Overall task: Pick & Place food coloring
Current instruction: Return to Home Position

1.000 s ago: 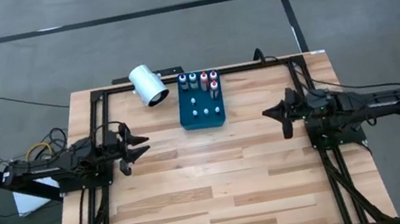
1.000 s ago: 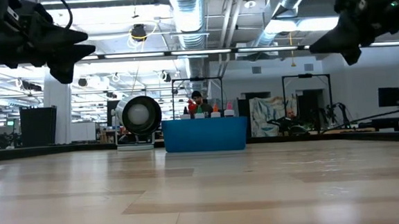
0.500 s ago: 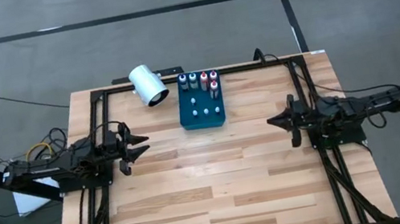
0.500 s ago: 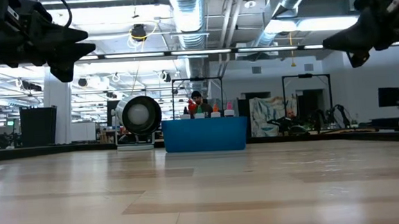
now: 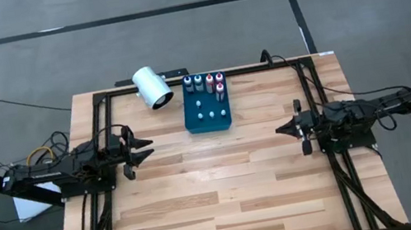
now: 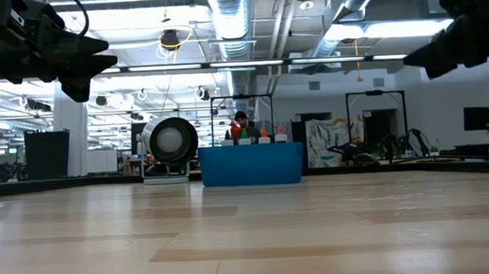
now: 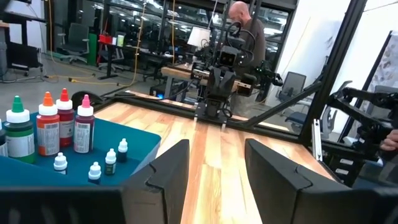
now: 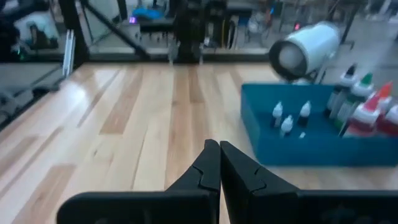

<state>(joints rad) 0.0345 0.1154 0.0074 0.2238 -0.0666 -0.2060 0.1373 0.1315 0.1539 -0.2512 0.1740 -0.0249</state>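
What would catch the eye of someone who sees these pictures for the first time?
First the blue tray at the far middle of the table, with the food coloring bottles standing in it. Beside it, toward the left arm's side, a white cylinder lies on its side. The left gripper, open, and the right gripper, shut, hover empty at opposite sides of the table, pointing toward each other.
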